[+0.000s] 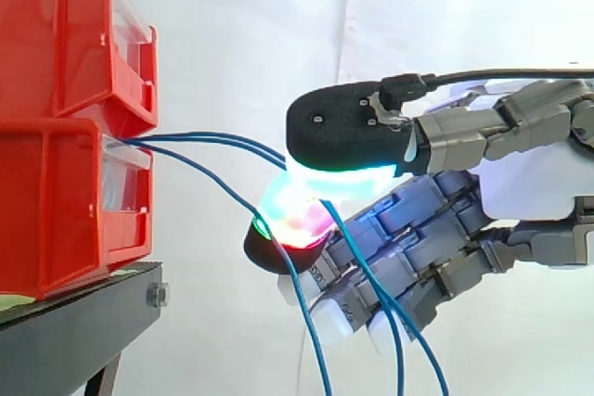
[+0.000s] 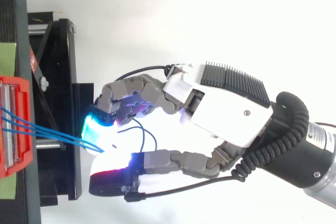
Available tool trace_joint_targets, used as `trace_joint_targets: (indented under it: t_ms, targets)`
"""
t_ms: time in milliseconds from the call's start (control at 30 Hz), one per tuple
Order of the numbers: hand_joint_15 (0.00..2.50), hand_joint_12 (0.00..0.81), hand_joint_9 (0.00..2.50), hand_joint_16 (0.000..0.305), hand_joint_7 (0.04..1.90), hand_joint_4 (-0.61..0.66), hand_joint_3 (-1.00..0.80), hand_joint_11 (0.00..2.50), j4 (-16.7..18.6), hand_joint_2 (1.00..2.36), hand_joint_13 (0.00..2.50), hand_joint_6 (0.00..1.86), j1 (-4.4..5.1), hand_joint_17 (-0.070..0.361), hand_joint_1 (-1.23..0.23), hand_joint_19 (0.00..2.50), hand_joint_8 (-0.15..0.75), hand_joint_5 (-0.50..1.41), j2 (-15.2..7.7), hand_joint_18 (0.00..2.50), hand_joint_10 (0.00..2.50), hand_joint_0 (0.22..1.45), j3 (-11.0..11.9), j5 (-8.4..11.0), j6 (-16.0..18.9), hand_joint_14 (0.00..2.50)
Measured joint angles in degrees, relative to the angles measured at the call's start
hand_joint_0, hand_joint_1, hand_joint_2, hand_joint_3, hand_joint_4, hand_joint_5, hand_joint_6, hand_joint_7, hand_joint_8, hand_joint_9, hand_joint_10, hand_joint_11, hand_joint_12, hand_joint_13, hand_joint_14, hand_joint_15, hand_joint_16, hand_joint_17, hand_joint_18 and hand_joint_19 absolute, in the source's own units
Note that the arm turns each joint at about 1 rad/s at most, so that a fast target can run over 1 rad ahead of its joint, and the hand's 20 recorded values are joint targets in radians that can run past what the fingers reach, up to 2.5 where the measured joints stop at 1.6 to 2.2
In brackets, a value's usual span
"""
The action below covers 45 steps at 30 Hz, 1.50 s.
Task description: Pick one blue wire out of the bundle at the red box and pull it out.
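Note:
Three thin blue wires (image 1: 204, 139) run out of the front of the lower red bin (image 1: 65, 201) and stretch right toward my hand (image 1: 520, 187). In the top view the wires (image 2: 47, 131) leave the red bin (image 2: 16, 129) and meet at the glowing pads. The black thumb pad (image 1: 343, 122), glowing cyan beneath, is above and a fingertip pad (image 1: 288, 222), glowing red and green, is below. The two upper wires pass between them, pinched. The lowest wire crosses the front of the lower pad. All three hang loose below the curled fingers.
A second red bin (image 1: 65, 34) is stacked on the lower one. Both sit on a black stand (image 1: 74, 331) at the left. A white curtain lies behind, and open space surrounds the arm (image 2: 294, 156) on the right.

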Motion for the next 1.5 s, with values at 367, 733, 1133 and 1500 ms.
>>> trace_joint_targets:
  t_ms: [367,733,1133,1500]
  targets:
    - [0.42,0.455,0.81,0.061,0.96,0.3,-0.21,0.61,0.7,1.02,0.84,0.85,0.0,0.137,-0.83,0.53,0.396,-0.19,0.0,0.83,0.01,0.65,0.0,0.0,-0.1,0.01]
    - [0.42,0.441,0.79,0.06,0.95,0.33,-0.36,0.62,0.8,1.01,0.84,0.88,0.0,0.136,-0.91,0.49,0.382,-0.21,0.0,0.85,0.02,0.71,0.0,0.0,-0.1,0.01]
    - [0.43,0.457,0.86,0.061,1.0,0.32,-0.45,0.62,1.4,1.0,0.85,0.84,0.0,0.138,-0.67,0.56,0.401,-0.17,0.0,0.83,0.01,0.56,0.0,0.08,-0.1,0.01]
    - [0.43,0.454,0.88,0.059,1.04,0.27,-0.26,0.62,1.5,1.02,0.86,0.86,-0.07,0.134,-0.75,0.55,0.403,-0.17,0.0,0.84,0.01,0.6,0.0,0.08,-0.1,0.01]
